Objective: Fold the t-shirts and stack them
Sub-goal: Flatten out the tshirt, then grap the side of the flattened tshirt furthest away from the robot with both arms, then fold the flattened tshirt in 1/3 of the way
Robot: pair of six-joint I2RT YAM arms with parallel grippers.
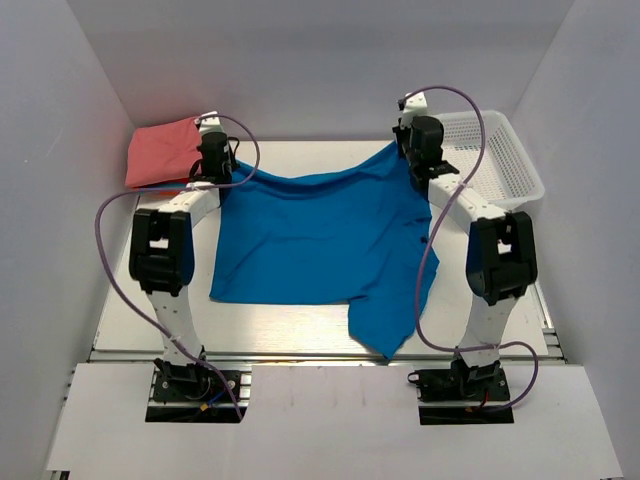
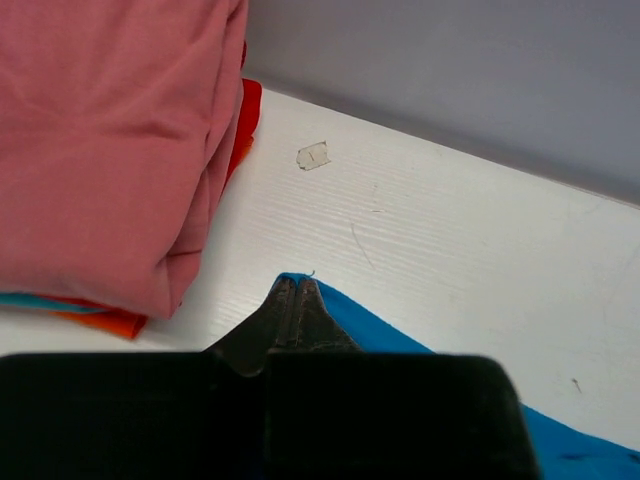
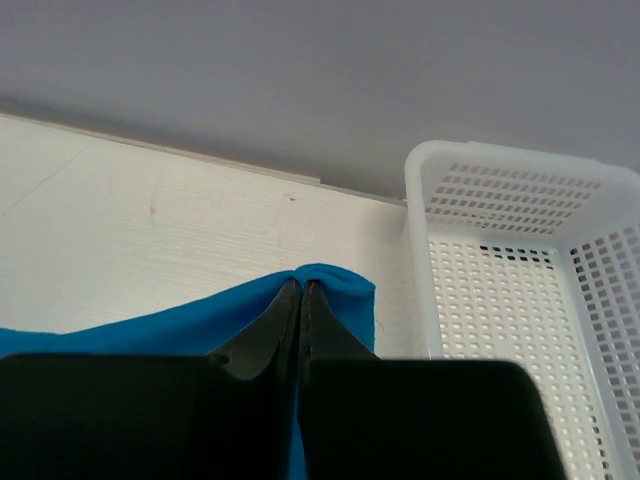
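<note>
White tabletop [image 1: 280, 328] bears the blue t-shirt [image 1: 320, 240], corners pinched tight in left gripper [image 2: 294, 286] and right gripper [image 3: 302, 287]; spreading seems the step, needing an even pull.

The bright blue soft cloth t-shirt [image 1: 320, 235] is seen as matt and smooth. The folded salmon-pink cloth shirt [image 2: 100, 140] is shown matt and faintly creased. A fine ribbed grain is shown on the white matt worktop [image 2: 430, 230]. The white perforated plastic basket [image 3: 500, 158] is seen faintly glossy.
</note>
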